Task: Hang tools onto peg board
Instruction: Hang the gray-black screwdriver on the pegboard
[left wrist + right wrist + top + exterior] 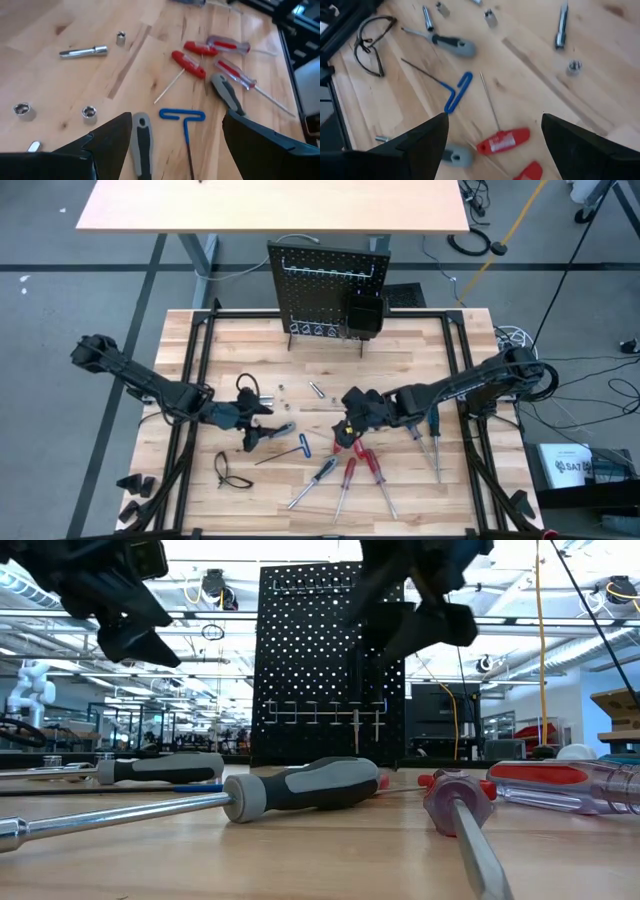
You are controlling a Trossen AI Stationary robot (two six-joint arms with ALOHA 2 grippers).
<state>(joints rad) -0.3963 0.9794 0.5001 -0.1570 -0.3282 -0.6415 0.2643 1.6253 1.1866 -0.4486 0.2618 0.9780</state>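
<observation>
Currently, both claws are held above the tabletop (250,340) with their fingers spread wide, and nothing is gripped or touched by either. The left gripper (256,420) is poised left of centre, above a grey-and-black-handled screwdriver (141,145) and just beside the blue T-handle key (303,444); in the left wrist view, that key (183,116) is seen lying flat on the wood between the two dark fingers (107,140), well below them. The right gripper (350,420) is poised near the middle of the table, over the cluster of red-handled screwdrivers (358,463); in the right wrist view, one red-handled screwdriver (503,141) and the blue key (457,92) are framed in the gap between its fingers (580,145). In the low view, both claws are seen hanging clear of the wood. The tools are all found lying loose on the table: several small silver sockets (89,112), a silver extension bar (83,51), another screwdriver (434,442) farther right, and a pair of safety glasses (230,472) near the left front. The peg board (328,290) is stood upright at the far edge of the table, well apart from both claws, with its silver hook rail (322,708) across it and a small black bin (364,316) at one side.
</observation>
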